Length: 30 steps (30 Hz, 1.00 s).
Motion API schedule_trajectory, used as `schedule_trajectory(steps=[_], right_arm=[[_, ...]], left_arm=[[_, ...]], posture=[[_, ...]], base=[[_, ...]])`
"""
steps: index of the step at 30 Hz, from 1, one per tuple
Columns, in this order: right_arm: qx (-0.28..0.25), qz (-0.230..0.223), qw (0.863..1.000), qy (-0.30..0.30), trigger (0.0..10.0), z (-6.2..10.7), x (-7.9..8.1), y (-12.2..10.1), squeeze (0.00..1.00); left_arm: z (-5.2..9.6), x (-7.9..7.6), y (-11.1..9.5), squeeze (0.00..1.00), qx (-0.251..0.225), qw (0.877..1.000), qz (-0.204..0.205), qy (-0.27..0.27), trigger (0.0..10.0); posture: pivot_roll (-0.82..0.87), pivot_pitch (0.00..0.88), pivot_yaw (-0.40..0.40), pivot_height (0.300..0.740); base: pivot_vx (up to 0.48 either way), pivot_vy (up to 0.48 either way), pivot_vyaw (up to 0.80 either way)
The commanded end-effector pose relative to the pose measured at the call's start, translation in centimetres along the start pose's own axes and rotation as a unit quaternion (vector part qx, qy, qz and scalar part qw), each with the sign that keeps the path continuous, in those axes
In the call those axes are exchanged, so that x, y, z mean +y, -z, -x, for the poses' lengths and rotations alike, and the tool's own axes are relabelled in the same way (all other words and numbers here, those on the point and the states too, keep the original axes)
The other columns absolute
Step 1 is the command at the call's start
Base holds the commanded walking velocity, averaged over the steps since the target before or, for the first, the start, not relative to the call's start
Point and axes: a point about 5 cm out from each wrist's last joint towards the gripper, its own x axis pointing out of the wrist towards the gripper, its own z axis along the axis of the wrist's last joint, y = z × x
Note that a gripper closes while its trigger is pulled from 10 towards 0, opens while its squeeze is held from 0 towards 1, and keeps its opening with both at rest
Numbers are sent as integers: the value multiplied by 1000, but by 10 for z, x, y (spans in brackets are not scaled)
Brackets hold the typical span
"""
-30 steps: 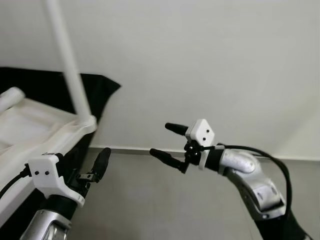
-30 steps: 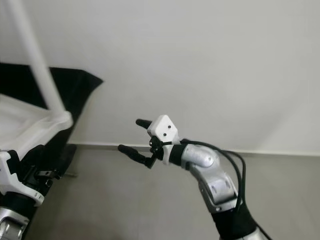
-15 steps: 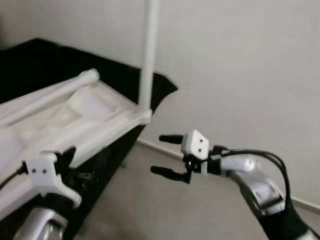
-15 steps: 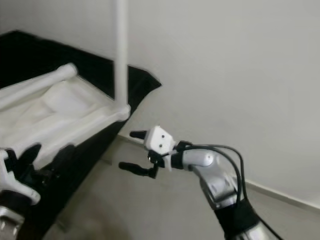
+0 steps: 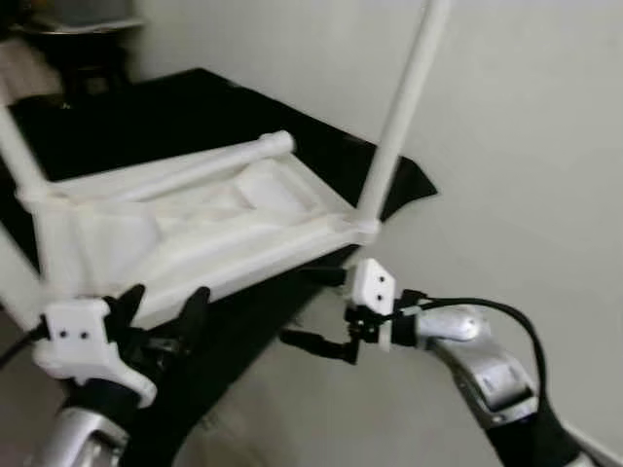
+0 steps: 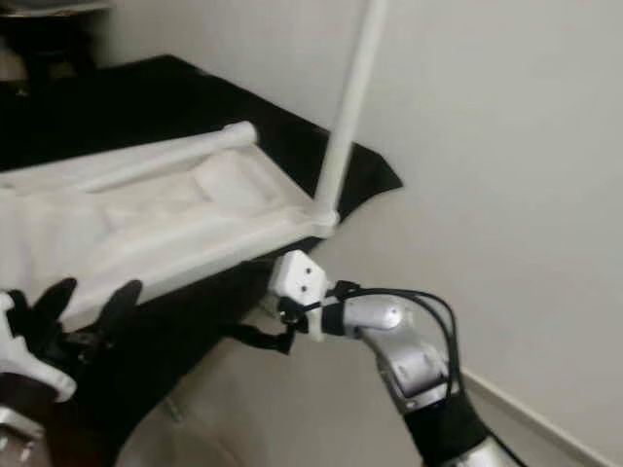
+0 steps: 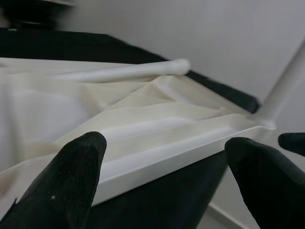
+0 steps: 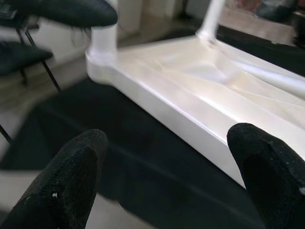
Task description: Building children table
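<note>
The white tabletop lies upside down on a black cloth, with three legs standing up from its corners and another leg lying across it. My left claw hovers just before the tabletop's near edge, fingers spread and holding nothing. My right claw hangs below a corner with an upright leg, fingers also apart and empty.

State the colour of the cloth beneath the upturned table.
Black; the cloth under the white table shows best in the left eye view.
</note>
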Motion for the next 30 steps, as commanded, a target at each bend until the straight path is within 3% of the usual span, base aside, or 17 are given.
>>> schedule_trajectory(steps=[1, 4, 12, 18, 24, 27, 28, 30], right_arm=[[-2, -27, 1000, 9, 10000, 1, 1, 7, 0], [-13, -51, 998, 23, 10000, 2, -2, 8, 0], [-18, -57, 998, 17, 10000, 3, -3, 7, 0], [-5, -30, 999, -19, 10000, 4, -4, 3, 0], [14, 1, 999, -46, 10000, 7, -12, -6, 0], [80, 88, 988, -96, 10000, 10, -23, -14, 0], [80, 88, 988, -96, 10000, 10, -23, -14, 0], [125, 141, 974, -124, 10000, 10, -27, -15, 0]], left_arm=[[0, -1, 1, 0, 6, 1000, -7, 4, 10000], [0, -1, 2, 0, 8, 1000, -16, 1, 10000], [-1, -1, 3, 0, 10, 999, -31, -1, 10000], [0, -2, 3, 0, 12, 999, -30, 4, 10000], [1, -4, 3, 0, 19, 999, -27, 22, 10000], [4, -11, 6, 0, 36, 997, -23, 65, 10000], [4, -11, 6, 0, 36, 997, -23, 65, 10000], [6, -16, 7, 0, 47, 995, -17, 86, 10000]], posture=[[-155, 69, -99, 740], [-154, 67, -100, 740], [-152, 70, -96, 740], [-144, 74, -96, 740], [-129, 77, -88, 740], [-126, 80, -85, 740], [-126, 80, -85, 740], [-118, 88, -88, 740]], base=[[0, 0, 775], [0, 0, 773], [0, 0, 769], [0, 0, 772], [0, 0, 0], [0, 0, 0], [0, 0, 0], [0, 0, 0]])
